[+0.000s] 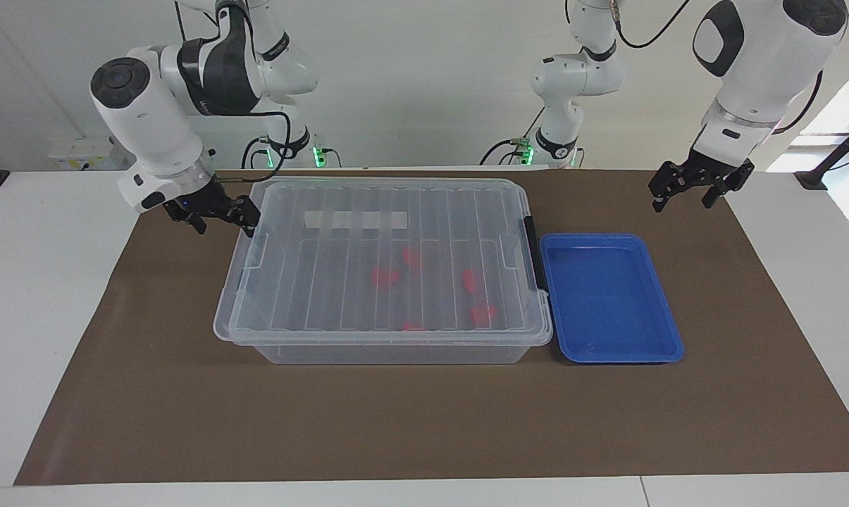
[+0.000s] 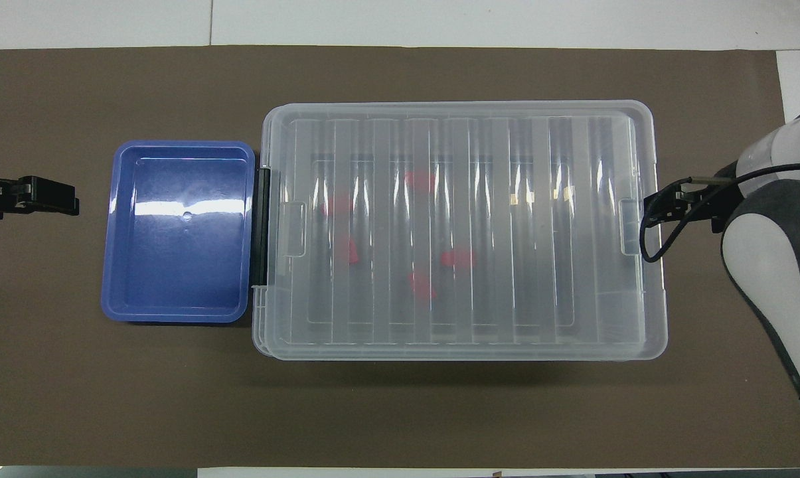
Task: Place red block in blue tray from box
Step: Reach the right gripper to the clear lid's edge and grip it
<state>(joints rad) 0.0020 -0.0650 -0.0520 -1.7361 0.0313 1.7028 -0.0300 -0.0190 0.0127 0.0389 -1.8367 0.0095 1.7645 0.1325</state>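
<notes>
Five red pieces I count through the ribbed lid point(image 1: 389, 246) of the box point(image 2: 645, 345); any one may be the red block point(image 1: 384, 277), all lying on the box floor in the half toward the left arm's end of the table, blurred by the plastic so I cannot read their shapes. Lid is on and sits flat; the black latch point(image 1: 532, 252) stands on the short side that faces the blue tray point(image 1: 667, 310). Tray sits just beside that latched side, on the brown mat point(image 1: 424, 422), near the mat's edge at the left arm's end, nothing in it that I can see. Box occupies the middle of the mat, long sides running along the table's length. My right gripper point(image 1: 223, 217) is at the box's unlatched short side, near the middle of that side; fingers spread, holding nothing, and I cannot tell whether a fingertip touches the rim. My left gripper point(image 1: 685, 193) hangs over the mat's edge at its own end, just beyond the tray, fingers likewise spread and carrying nothing; that arm waits.
</notes>
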